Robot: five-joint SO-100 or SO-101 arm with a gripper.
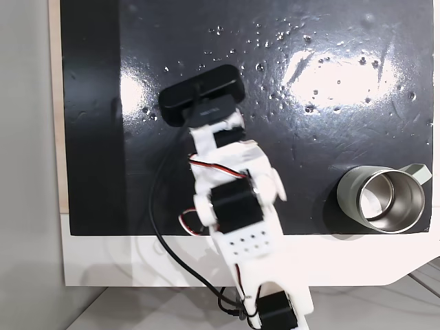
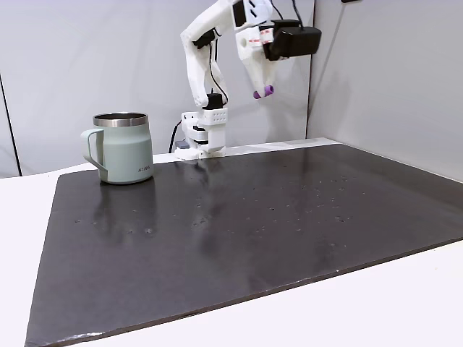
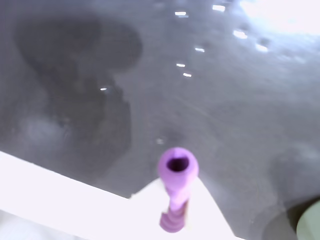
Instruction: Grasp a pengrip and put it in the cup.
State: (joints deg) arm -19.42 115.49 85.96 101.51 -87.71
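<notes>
- Cup (image 2: 123,148) has small print on its outer wall, too small to read; handle faces left in a fixed view.
- Cup interior (image 1: 385,199) shiny steel, nothing seen inside; stands upright on the black mat (image 1: 330,124) near the table (image 1: 137,265) edge.
- End effector (image 2: 262,92) raised high above the mat, pinching the pengrip (image 2: 263,92).
- Wrist view: purple pengrip (image 3: 176,187) held end-on, open bore facing camera, mat blurred beneath.
- Pengrip well apart from the cup.

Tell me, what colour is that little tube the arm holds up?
Purple. The pengrip shows best in the wrist view, pinched between the white fingers.
</notes>
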